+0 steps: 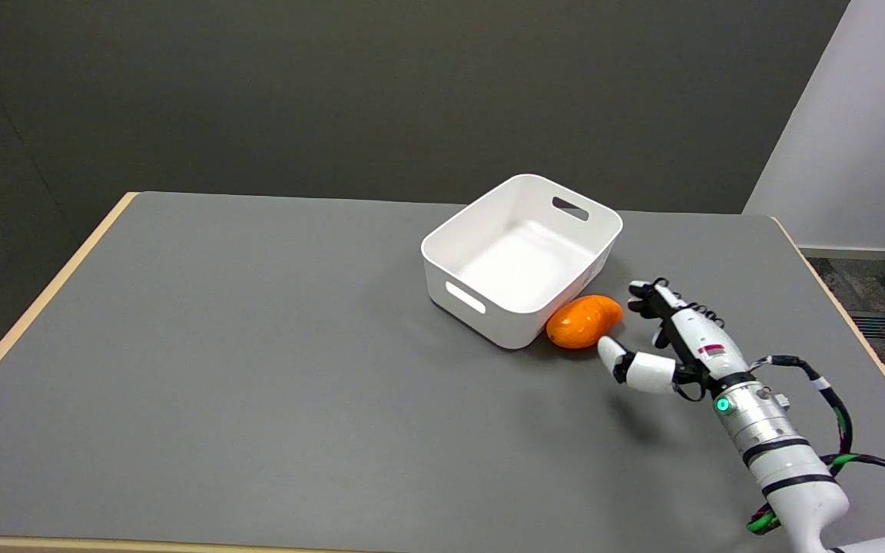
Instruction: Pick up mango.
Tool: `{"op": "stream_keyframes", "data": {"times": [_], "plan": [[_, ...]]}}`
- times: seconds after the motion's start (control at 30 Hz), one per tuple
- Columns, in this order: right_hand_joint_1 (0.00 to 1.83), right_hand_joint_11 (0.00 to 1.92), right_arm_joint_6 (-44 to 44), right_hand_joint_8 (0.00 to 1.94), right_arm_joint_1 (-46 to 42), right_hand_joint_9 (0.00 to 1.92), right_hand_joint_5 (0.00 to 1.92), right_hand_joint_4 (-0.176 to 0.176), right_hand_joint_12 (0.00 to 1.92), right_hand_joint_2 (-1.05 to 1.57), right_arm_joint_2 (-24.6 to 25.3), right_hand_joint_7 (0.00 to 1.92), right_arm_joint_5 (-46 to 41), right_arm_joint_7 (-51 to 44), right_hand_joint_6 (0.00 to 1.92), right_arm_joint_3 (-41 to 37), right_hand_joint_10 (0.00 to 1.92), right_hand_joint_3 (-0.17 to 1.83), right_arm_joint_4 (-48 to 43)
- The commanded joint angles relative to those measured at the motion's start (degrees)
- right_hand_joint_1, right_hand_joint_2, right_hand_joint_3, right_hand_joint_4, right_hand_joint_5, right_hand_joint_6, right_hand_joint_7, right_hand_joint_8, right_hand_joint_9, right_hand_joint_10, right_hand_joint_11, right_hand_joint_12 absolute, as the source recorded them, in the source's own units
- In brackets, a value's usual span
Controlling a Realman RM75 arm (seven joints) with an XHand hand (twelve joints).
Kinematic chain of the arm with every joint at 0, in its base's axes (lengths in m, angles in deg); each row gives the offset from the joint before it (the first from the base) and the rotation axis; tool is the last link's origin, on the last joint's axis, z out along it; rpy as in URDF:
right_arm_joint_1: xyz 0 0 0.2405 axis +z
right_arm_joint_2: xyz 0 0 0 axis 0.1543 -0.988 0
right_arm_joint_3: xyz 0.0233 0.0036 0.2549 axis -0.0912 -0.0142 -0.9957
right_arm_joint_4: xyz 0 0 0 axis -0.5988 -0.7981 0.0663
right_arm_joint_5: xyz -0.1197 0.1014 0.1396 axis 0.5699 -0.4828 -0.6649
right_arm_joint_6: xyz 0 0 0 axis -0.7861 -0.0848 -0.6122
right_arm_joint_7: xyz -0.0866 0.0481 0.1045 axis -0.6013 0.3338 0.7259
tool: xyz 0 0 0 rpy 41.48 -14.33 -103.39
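Lying against white bin (pixel 521 261) wall, mango (pixel 582 322), robot hand (pixel 661 342) spread nearby

A grey-topped desk (pixel 258 369) edged with a pale wood-coloured strip is seen, its far edge set against a dark olive-grey wall (pixel 381 92) that fills the upper part of the view. Beyond the desk's far right corner a lighter, whitish wall panel (pixel 865 146) is seen, with a pale skirting at its foot. Past the right edge a mottled dark carpeted floor (pixel 869 288) is shown, on which a floor vent and dark chair-like feet are partly visible.
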Motion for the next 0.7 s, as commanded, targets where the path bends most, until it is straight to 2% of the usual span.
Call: {"op": "stream_keyframes", "data": {"times": [0.03,0.13,0.3,0.53,0.7], "plan": [[0.52,0.41,8.87,0.44,7.78,0.18,0.13,-0.145,1.68,0.63,-23.65,0.24,2.89,11.28,0.41,11.23,0.87,0.83,-22.14],[0.52,0.41,8.69,0.44,8.99,0.18,0.13,-0.145,1.67,0.62,-26.12,0.24,2.90,11.28,0.40,12.39,0.87,0.83,-21.77],[0.52,0.41,8.31,0.43,9.20,0.18,0.13,-0.143,1.67,0.62,-27.03,0.24,3.28,11.28,0.41,11.95,0.87,0.83,-18.48],[0.52,0.42,3.65,0.43,5.90,0.18,0.14,-0.143,1.68,0.62,-26.33,0.24,6.63,11.28,0.41,7.04,0.88,0.83,-7.28],[0.51,0.43,0.63,0.43,1.87,0.18,0.14,-0.144,1.69,0.62,-23.86,0.24,7.05,11.28,0.41,4.59,0.89,0.83,0.17]]}}
